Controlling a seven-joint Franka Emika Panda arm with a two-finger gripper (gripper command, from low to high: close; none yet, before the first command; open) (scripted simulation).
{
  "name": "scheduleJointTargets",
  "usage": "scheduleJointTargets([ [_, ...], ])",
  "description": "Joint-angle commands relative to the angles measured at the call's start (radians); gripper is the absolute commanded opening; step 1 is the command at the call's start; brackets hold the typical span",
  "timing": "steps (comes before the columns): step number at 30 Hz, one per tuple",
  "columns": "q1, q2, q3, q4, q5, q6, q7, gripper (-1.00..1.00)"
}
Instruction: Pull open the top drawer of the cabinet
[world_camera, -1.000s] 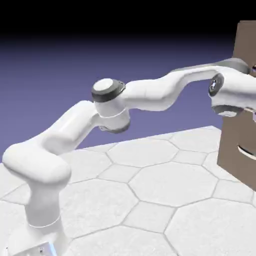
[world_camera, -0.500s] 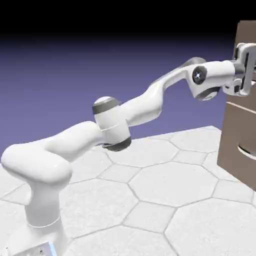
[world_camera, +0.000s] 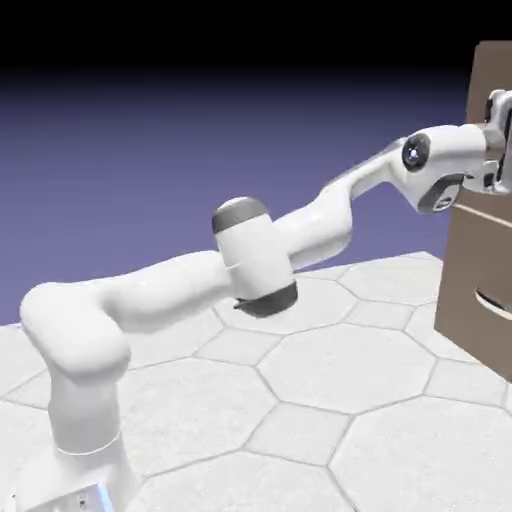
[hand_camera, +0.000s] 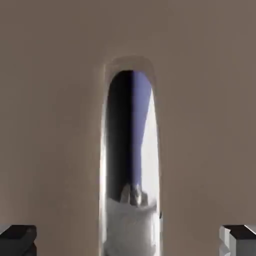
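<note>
The arm (world_camera: 255, 250) extends from its base, well apart from the cabinet (world_camera: 470, 285), to the cabinet's upper front. There the gripper (hand_camera: 128, 241) has its two fingertips (hand_camera: 17, 240) spread wide, one on each side of the shiny handle (hand_camera: 131, 150) and both apart from it. Behind the handle lies the brown face of the top drawer (hand_camera: 50, 125), above the cabinet's pale seam (world_camera: 482, 213); a curved handle (world_camera: 495, 303) marks the panel below.

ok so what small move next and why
Probably ease the jaws straight in toward the brown front before closing: the shiny handle runs lengthwise between the finger tips, which stand wide apart with brown panel showing on both sides of it.
</note>
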Motion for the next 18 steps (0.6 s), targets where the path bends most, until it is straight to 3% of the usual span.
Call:
scheduleJointTargets([
  [1,0.022,0.005,0.009,-0.036,0.011,-0.012,-0.025,-1.00],
  [18,0.376,0.099,0.075,-0.652,0.170,-0.235,-0.332,-1.00],
])
